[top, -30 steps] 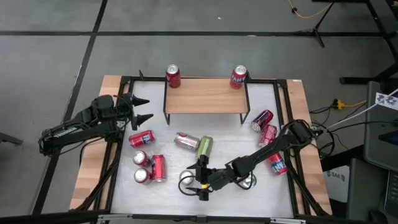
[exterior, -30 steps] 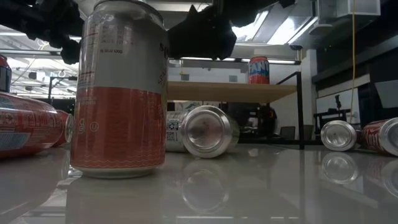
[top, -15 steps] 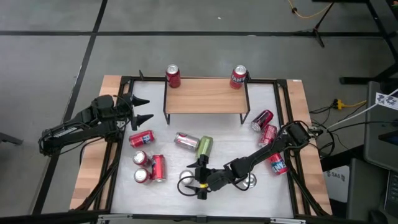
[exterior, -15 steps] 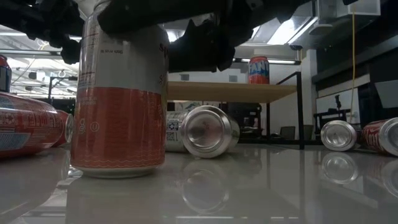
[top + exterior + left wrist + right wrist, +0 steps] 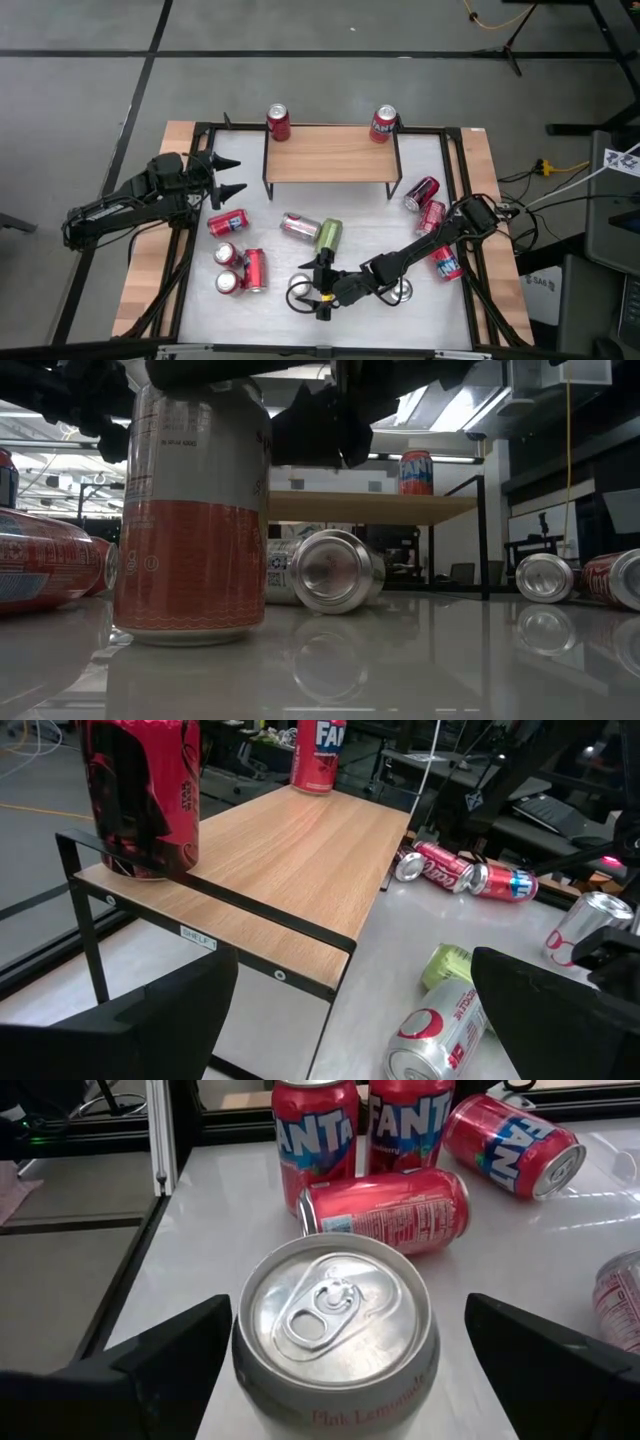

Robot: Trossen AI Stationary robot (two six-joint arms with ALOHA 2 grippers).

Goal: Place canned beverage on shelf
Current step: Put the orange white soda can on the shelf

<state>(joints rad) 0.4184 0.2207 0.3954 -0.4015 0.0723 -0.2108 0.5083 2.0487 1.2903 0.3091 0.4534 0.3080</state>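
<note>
A silver and pink can [image 5: 335,1320] stands upright near the table's front edge [image 5: 300,294] and fills the left of the low view [image 5: 190,510]. My right gripper [image 5: 322,287] is open. Its two fingers [image 5: 170,1355] stand on either side of the can's top with a gap on each side. The shelf [image 5: 330,152], a light-wood top on thin black legs, stands at the far side with a red can [image 5: 278,122] at its left far corner and another [image 5: 383,124] at its right. My left gripper [image 5: 225,176] waits open at the far left, facing the shelf [image 5: 270,850].
Loose cans lie on the white table: a silver one [image 5: 298,226] and a green one [image 5: 328,235] mid-table, red ones front left [image 5: 240,268] and along the right [image 5: 428,205]. A black rail frame [image 5: 195,200] borders the table.
My right gripper has edged a little toward the upright can. In the low view its dark finger now reaches over the can's top. The can has stayed where it was.
</note>
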